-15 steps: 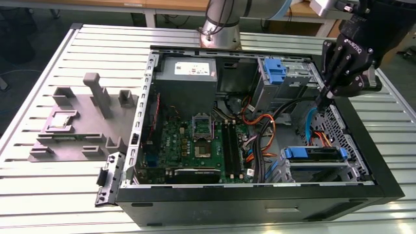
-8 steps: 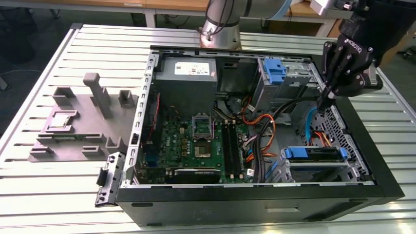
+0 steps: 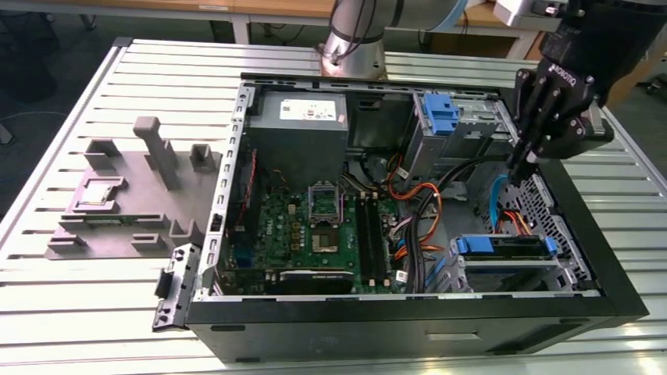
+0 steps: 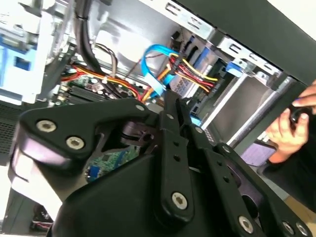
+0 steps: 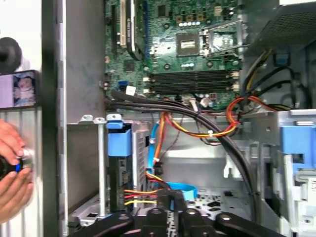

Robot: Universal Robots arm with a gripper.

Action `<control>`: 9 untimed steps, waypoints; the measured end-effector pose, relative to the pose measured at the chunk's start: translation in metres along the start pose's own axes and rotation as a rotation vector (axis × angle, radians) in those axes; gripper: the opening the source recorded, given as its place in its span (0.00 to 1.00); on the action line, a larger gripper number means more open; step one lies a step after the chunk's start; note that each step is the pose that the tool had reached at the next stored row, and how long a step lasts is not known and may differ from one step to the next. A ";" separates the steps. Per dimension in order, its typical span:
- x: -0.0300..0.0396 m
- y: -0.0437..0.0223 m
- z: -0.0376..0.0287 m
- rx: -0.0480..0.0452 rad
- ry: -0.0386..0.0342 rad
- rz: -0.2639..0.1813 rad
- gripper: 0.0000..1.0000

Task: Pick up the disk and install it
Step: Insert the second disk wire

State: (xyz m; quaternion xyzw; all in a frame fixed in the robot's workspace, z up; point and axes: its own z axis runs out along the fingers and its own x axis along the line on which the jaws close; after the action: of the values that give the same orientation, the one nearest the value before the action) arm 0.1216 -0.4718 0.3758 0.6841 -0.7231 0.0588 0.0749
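Disk (image 3: 504,248) is seated in the bay at the computer case's (image 3: 417,332) front corner, cabled for use. End effector (image 3: 518,166) is poised above, fingers closed, nothing held.

bright even light; wrist views soft, slightly blurred

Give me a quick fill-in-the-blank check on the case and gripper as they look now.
1. The gripper hangs over the open computer ____.
2. The disk sits in a carrier coloured ____.
3. In the first wrist view, a person's ____ shows outside the case wall.

Missing words: case; blue; hand
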 end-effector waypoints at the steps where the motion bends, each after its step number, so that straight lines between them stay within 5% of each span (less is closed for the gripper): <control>1: -0.0003 0.0000 0.0004 0.0006 0.0108 0.000 0.24; 3: -0.0015 0.0001 0.0018 0.0014 0.0256 0.001 0.24; 4: -0.0022 0.0001 0.0021 0.0014 0.0267 0.001 0.31; 9: -0.0026 0.0001 0.0007 -0.0015 0.0273 0.000 0.31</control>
State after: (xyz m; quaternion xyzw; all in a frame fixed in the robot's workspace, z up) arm 0.1216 -0.4694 0.3747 0.6831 -0.7222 0.0676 0.0852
